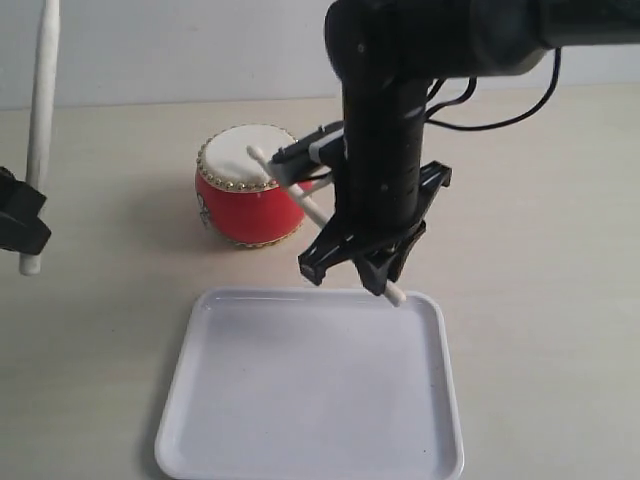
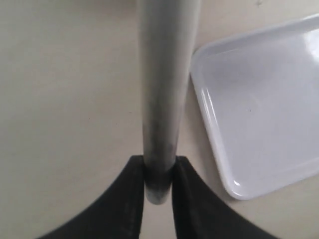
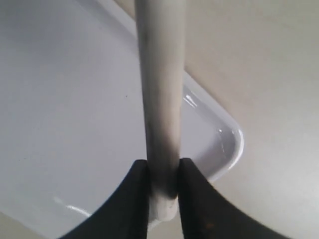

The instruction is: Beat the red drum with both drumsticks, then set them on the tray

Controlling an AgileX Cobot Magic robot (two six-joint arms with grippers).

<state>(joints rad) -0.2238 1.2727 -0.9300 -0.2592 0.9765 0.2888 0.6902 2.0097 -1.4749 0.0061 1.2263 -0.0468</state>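
The red drum (image 1: pixel 246 196) with its cream skin stands on the table behind the white tray (image 1: pixel 310 390). My right gripper (image 1: pixel 372 268) is shut on a drumstick (image 1: pixel 300 196) above the tray's far rim. That stick slants up, its rounded tip over the drum skin and its butt end poking out over the tray's far right corner. In the right wrist view the drumstick (image 3: pixel 159 99) runs over the tray (image 3: pixel 65 114). At the left edge, my left gripper (image 1: pixel 20 222) is shut on the other drumstick (image 1: pixel 40 120), held nearly upright. The left wrist view shows this drumstick (image 2: pixel 162 89) beside the tray (image 2: pixel 259 109).
The pale tabletop (image 1: pixel 540 300) surrounds the drum and tray. The black right arm (image 1: pixel 385 120) and its cables hang above the drum's right side. A white wall (image 1: pixel 180 50) backs the table.
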